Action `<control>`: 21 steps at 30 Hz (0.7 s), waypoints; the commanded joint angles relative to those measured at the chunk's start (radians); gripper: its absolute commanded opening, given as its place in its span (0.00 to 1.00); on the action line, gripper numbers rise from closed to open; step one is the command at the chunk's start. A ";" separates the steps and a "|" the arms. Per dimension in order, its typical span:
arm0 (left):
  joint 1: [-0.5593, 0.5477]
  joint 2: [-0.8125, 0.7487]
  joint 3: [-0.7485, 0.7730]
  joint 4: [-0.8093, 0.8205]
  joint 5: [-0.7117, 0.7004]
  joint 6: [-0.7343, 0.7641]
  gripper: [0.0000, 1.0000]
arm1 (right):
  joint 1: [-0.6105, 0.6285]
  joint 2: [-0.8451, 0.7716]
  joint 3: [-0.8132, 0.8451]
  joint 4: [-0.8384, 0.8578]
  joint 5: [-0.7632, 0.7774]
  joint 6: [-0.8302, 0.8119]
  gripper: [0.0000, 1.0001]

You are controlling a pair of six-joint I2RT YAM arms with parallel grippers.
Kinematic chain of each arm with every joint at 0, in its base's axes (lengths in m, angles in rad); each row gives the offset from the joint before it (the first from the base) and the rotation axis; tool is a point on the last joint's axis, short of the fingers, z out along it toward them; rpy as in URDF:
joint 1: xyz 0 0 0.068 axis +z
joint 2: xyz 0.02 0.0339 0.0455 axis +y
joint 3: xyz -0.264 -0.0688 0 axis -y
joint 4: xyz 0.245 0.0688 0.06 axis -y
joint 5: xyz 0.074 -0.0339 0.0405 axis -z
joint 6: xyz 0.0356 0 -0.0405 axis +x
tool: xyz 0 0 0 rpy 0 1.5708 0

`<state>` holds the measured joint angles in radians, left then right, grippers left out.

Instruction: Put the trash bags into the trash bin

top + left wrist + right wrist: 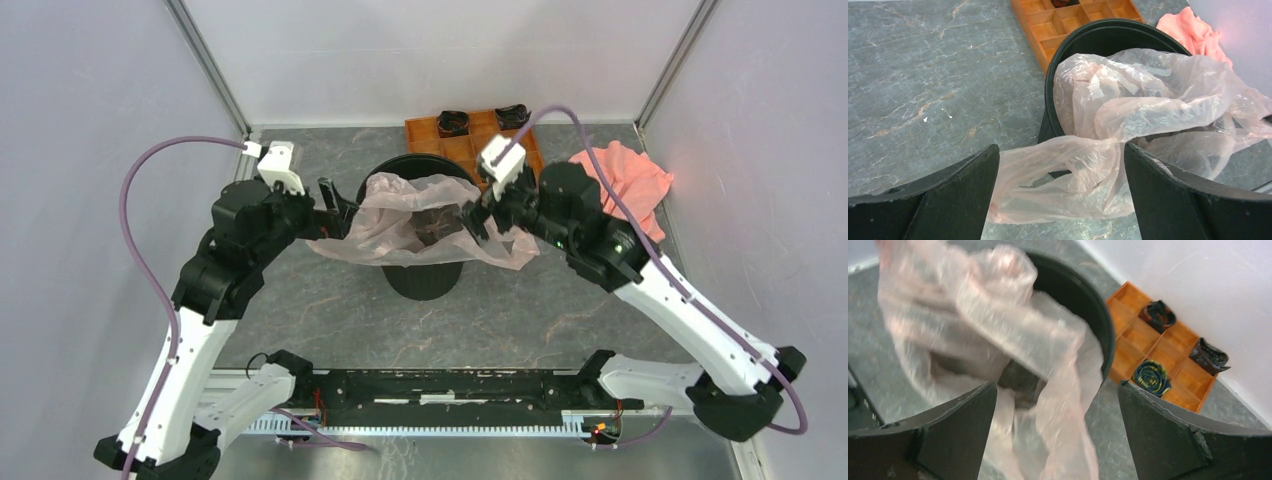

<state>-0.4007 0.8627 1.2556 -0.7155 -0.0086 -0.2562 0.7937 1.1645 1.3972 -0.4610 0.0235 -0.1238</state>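
Progress: trash bag draped over the trash bin mouth, partly sunk in; tucking in the overhang is left.
My left gripper: spread, pinching nothing; a bag flap hangs between my fingers.
My right gripper: spread; bag just ahead, possibly brushing me (blurred).
Materials: thin, crinkly, translucent pink film; rigid, round black bin.

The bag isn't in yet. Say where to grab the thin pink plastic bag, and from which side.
Take the bunched flap of the pink bag hanging outside the round black plastic bin, coming level from the left: it lies inside the open left gripper.
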 commanded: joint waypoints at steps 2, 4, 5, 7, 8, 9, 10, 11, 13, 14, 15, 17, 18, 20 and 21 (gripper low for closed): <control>0.002 -0.047 -0.012 0.010 0.049 -0.011 1.00 | 0.001 -0.152 -0.181 0.152 -0.089 -0.090 0.95; 0.002 -0.051 -0.030 0.024 0.055 -0.010 1.00 | 0.001 -0.157 -0.214 0.181 -0.077 -0.094 0.90; 0.003 -0.051 -0.039 0.033 0.064 -0.009 1.00 | -0.001 -0.149 -0.222 0.189 -0.075 -0.096 0.87; 0.002 -0.048 -0.048 0.043 0.076 -0.002 0.99 | -0.004 -0.124 -0.222 0.193 -0.064 -0.096 0.84; 0.003 -0.038 -0.047 0.045 0.082 0.003 0.98 | -0.004 -0.108 -0.221 0.198 -0.057 -0.096 0.83; 0.003 -0.033 -0.046 0.042 0.090 0.007 0.97 | -0.009 -0.100 -0.222 0.207 -0.051 -0.096 0.82; 0.002 -0.026 -0.045 0.042 0.100 0.012 0.97 | -0.012 -0.093 -0.224 0.218 -0.044 -0.094 0.82; 0.003 -0.019 -0.046 0.041 0.112 0.021 0.96 | -0.016 -0.084 -0.224 0.225 -0.044 -0.091 0.81; 0.002 -0.008 -0.049 0.038 0.133 0.040 0.95 | -0.028 -0.065 -0.213 0.227 -0.053 -0.085 0.78; 0.002 -0.007 -0.052 0.036 0.131 0.047 0.96 | -0.034 -0.056 -0.210 0.229 -0.062 -0.082 0.76; 0.002 -0.008 -0.059 0.037 0.125 0.053 0.97 | -0.041 -0.050 -0.210 0.237 -0.070 -0.075 0.74; 0.002 -0.008 -0.072 0.042 0.111 0.063 0.97 | -0.055 -0.047 -0.220 0.261 -0.082 -0.060 0.69; 0.002 -0.006 -0.075 0.048 0.110 0.064 0.97 | -0.062 -0.044 -0.223 0.276 -0.091 -0.051 0.67; 0.003 0.004 -0.074 0.056 0.094 0.054 0.94 | -0.078 -0.030 -0.220 0.292 -0.103 -0.030 0.59; 0.002 0.010 -0.071 0.062 0.076 0.044 0.91 | -0.085 -0.025 -0.215 0.295 -0.110 -0.022 0.55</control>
<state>-0.4007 0.8673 1.1801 -0.7033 0.0841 -0.2466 0.7330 1.1286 1.1721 -0.2569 -0.0528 -0.1886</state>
